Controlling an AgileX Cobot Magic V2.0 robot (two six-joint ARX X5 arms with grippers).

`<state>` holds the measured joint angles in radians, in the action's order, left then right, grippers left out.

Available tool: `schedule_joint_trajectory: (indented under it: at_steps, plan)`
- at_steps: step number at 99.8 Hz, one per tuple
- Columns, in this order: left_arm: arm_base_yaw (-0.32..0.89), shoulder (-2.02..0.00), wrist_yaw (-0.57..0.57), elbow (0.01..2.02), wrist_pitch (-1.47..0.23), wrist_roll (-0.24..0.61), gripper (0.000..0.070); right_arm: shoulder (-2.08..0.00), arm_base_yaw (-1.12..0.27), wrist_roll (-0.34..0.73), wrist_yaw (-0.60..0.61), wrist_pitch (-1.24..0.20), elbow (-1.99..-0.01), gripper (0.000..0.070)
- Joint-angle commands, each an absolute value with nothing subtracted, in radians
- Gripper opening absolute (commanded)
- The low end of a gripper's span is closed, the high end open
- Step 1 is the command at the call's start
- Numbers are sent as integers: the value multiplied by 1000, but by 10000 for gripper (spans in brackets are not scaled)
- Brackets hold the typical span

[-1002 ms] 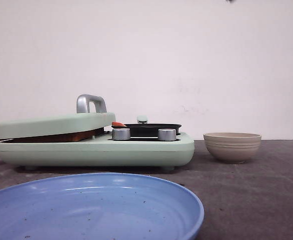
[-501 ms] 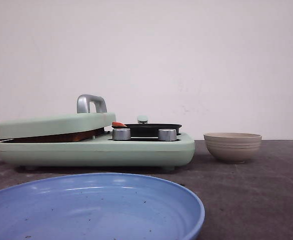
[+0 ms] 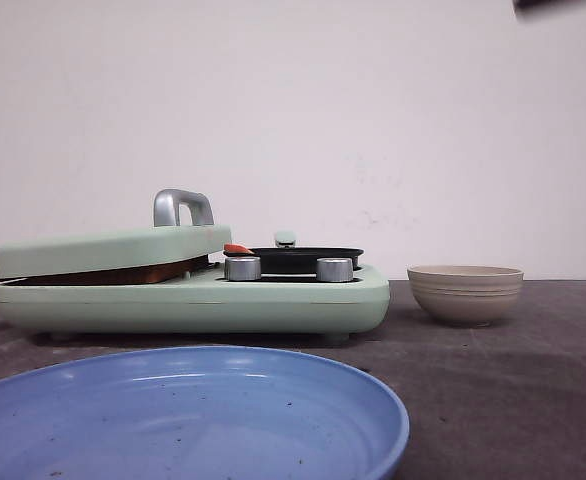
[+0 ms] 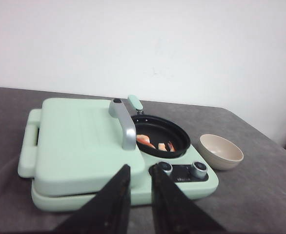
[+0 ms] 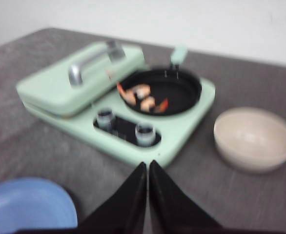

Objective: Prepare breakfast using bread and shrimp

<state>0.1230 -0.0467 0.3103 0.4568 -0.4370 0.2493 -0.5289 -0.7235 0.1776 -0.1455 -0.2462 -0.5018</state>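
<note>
The shrimp (image 5: 142,99) lie in the round black pan (image 4: 160,138) on the green cooker (image 3: 193,290). The bread (image 3: 113,274) shows only as a brown edge under the cooker's shut lid (image 4: 84,141), at nine o'clock of the pan. A beige bowl (image 3: 465,293) stands apart at three o'clock; a blue plate (image 3: 188,415) lies nearest. My left claw (image 4: 139,187) stands slightly parted, empty; my right claw (image 5: 147,192) is pressed together, empty.

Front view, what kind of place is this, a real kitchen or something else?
Probably a staged tabletop test setup, not a real kitchen: a mint-green breakfast maker, a beige bowl and a blue plate sit on a grey table before a bare white wall.
</note>
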Motion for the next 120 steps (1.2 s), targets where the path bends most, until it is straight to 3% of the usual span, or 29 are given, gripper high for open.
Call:
schedule_joint_trajectory:
  at_steps: [1, 18, 42, 55, 120]
  plan:
    - [126, -14, 312, 435, -441, 263, 0, -500, -747, 230, -167, -206, -430, 0]
    - [126, -3, 323, 368, -427, 263, 0, -479, -764, 229, -185, -149, -317, 0]
    - [126, -7, 269, 360, -424, 289, 0, -480, -764, 221, -270, -149, -312, 0]
    - [126, -7, 266, 362, -426, 365, 0, -480, -764, 221, -282, -151, -312, 0]
    - [126, -7, 266, 362, -426, 360, 0, -480, -764, 223, -282, -150, -312, 0]
